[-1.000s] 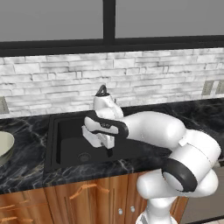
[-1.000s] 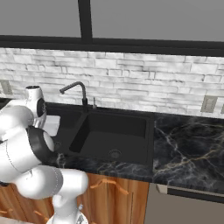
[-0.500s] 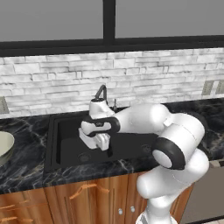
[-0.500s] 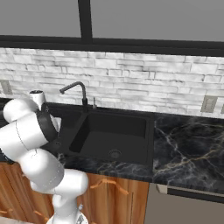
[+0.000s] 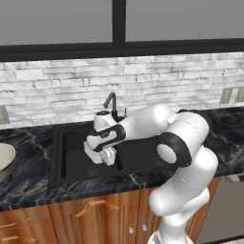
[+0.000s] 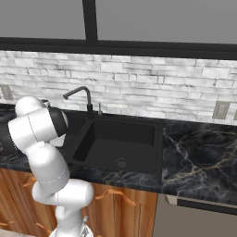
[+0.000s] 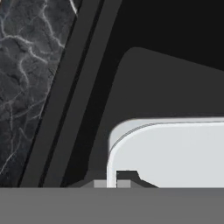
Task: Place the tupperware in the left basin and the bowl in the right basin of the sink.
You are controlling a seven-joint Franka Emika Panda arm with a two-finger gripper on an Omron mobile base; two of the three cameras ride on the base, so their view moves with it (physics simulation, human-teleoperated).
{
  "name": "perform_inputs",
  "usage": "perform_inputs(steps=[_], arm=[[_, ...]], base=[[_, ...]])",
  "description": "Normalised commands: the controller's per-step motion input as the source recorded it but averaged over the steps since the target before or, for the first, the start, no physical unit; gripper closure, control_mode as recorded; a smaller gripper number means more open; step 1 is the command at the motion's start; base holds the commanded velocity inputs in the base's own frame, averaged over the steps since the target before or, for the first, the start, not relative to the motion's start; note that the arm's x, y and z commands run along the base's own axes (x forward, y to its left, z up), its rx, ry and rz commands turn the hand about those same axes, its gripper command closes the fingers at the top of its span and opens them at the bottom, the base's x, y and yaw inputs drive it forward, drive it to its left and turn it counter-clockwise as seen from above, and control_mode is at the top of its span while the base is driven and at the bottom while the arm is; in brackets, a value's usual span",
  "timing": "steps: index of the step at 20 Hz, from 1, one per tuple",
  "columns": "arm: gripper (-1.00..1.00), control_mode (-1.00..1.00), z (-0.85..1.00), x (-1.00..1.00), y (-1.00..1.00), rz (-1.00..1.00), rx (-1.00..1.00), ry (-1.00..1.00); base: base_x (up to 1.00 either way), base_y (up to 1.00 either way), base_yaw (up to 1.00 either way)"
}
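Over the left basin (image 5: 76, 159) of the matte-black sink (image 6: 115, 143), the white arm reaches across from the right, and its tool (image 5: 110, 157) hangs low inside that compartment. The tool is closed tight on the near rim of the tupperware (image 7: 170, 153), a pale grey rectangular container with rounded corners; in the left base view the tupperware (image 5: 95, 153) shows as a light block under the hand, just above the basin's round drain (image 5: 90, 170). In the hand view its raised rim runs between the two dark fingertips (image 7: 127, 176), with the dark basin floor beyond it and the basin's wall and the marbled tabletop (image 7: 30, 78) to the left. Whether the container rests on the basin floor or hangs just above it cannot be told. The bowl (image 5: 5, 159), round and cream, sits on the black tabletop at the far left of the left base view, well apart from the sink. The right basin (image 6: 122, 148) lies to the right of the arm, and the slim black faucet (image 6: 79, 96) stands at the far edge of the sink before the pale brick wall (image 6: 139, 88).
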Motion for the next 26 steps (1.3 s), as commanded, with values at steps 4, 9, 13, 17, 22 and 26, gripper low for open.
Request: perform_inputs(steps=[4, 9, 13, 17, 22, 26], arm=[[1.00, -1.00, -0.31, 0.28, 0.07, 0.00, 0.00, 0.00], [1.00, -1.00, -0.32, 0.22, 0.05, 0.00, 0.00, 0.00], [1.00, -1.00, -0.33, 0.21, 0.06, 0.00, 0.00, 0.01], [1.00, -1.00, -0.34, 0.19, 0.07, 0.00, 0.00, 0.00], [1.00, -1.00, -0.32, 0.19, 0.08, 0.00, 0.00, 0.00], [1.00, -1.00, -0.29, 0.21, 0.07, 0.00, 0.00, 0.01]], base=[[0.00, 0.00, 0.00], [0.00, 0.00, 0.00], [0.00, 0.00, 0.00], [0.00, 0.00, 0.00], [0.00, 0.00, 0.00], [0.00, 0.00, 0.00]])
